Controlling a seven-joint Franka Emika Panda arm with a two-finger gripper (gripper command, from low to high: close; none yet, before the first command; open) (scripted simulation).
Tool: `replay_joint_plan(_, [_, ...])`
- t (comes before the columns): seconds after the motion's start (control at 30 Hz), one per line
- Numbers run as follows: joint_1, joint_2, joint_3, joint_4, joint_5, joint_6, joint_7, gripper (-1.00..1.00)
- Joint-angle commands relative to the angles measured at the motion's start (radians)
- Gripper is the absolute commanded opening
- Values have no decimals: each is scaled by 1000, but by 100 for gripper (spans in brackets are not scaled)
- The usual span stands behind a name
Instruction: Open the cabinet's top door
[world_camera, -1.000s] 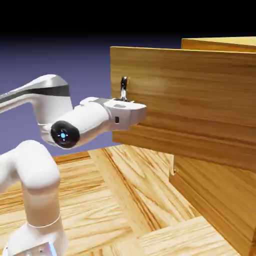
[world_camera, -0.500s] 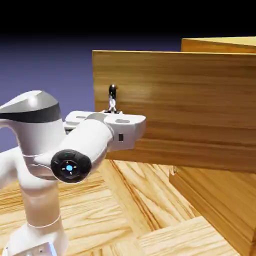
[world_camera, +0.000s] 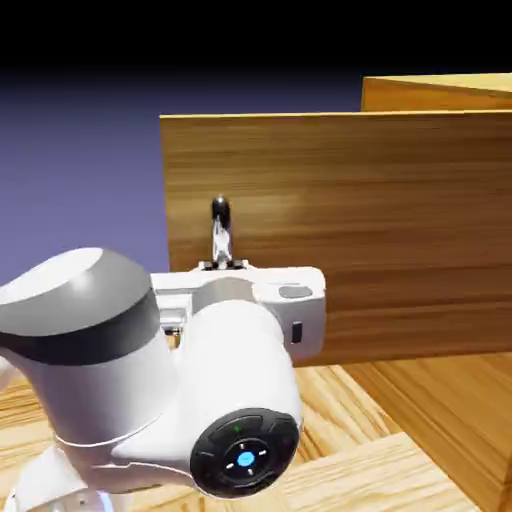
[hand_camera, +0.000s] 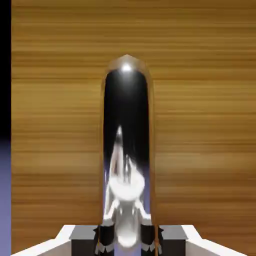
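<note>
The top door (world_camera: 390, 230) is a wide wood-grain panel standing well out from the cabinet (world_camera: 440, 92), its free edge toward the exterior view's left. Its silver bar handle (world_camera: 220, 228) rises just above my white hand. My gripper (world_camera: 223, 266) is shut on the handle's lower part, with the fingers mostly hidden behind the hand. In the hand view the handle (hand_camera: 126, 130) stands upright and large against the door's wood (hand_camera: 200, 125). My gripper (hand_camera: 127, 239) clamps its base between the two fingertips (hand_camera: 106, 240).
The cabinet's lower front (world_camera: 450, 410) shows under the open door at the right. The wooden table top (world_camera: 350, 450) lies below. My arm's big white links (world_camera: 150, 390) fill the lower left of the exterior view, close to the camera.
The top door has come further out, its free edge moving toward the exterior view's left. My hand, still on the handle, drew back and lower with it, and the arm looms larger.
</note>
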Motion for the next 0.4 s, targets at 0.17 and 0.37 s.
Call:
replay_joint_plan(0.17, [155,4,-38,217,-17,-163,29,-100])
replay_joint_plan(0.37, [308,5,-63,434,-20,-317,64,-100])
